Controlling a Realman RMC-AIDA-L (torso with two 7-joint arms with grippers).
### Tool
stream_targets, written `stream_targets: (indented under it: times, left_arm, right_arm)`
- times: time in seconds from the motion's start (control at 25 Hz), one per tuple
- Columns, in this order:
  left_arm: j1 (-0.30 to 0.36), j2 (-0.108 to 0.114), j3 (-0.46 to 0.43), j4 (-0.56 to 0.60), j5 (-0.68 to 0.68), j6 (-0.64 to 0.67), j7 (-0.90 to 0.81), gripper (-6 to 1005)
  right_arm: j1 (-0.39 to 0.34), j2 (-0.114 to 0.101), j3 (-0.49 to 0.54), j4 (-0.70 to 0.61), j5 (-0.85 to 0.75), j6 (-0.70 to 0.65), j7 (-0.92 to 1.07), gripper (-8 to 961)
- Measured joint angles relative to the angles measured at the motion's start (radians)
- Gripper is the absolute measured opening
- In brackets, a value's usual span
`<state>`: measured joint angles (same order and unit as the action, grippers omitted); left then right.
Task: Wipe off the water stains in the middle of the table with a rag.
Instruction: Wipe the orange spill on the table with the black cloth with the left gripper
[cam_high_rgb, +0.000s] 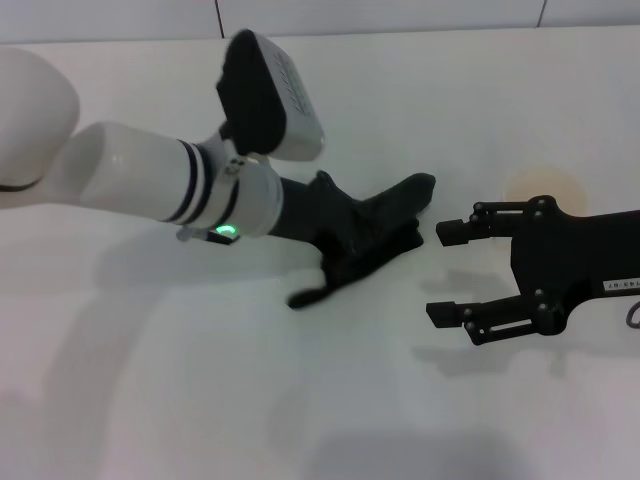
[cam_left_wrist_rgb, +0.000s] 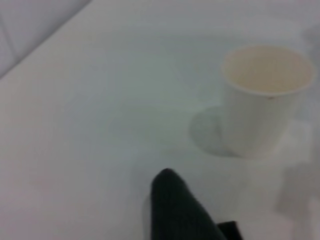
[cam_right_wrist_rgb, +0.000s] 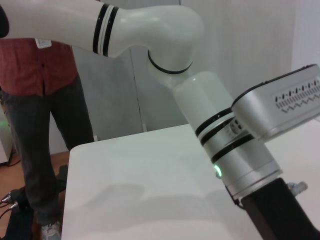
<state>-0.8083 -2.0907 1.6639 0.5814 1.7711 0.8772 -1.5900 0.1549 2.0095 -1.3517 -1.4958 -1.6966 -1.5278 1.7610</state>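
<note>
Large plain white table filling the head view. White left arm reaching from the upper left to centre frame, its black left gripper pressed onto the soft black rag; fingers buried in cloth, impossible to tell how. Black right gripper at right, spread wide, holding nothing. No orange-brown puddle visible, possibly under the rag. White paper cup near the cloth: risk of tipping on a wide stroke.

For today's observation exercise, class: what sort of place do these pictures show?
Probably a robot lab or test room: a plain white table, a two-armed robot whose left pincer presses a black rag on it, and a person standing by.
</note>
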Motion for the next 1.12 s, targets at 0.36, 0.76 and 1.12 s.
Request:
stream_targets:
  times: [0.36, 0.76, 1.12]
  left_arm:
    - [0.006, -0.001, 0.051, 0.009, -0.045, 0.093, 0.025, 98]
    - [0.023, -0.001, 0.049, 0.009, -0.063, 0.13, 0.05, 103]
    - [0.031, 0.009, -0.065, 0.009, -0.043, 0.105, 0.088, 107]
  right_arm:
    - [0.0, 0.0, -0.002, -0.001, 0.0, 0.0, 0.002, 824]
    - [0.0, 0.0, -0.006, -0.001, 0.008, 0.0, 0.002, 824]
    - [0.0, 0.0, -0.007, -0.001, 0.009, 0.002, 0.002, 825]
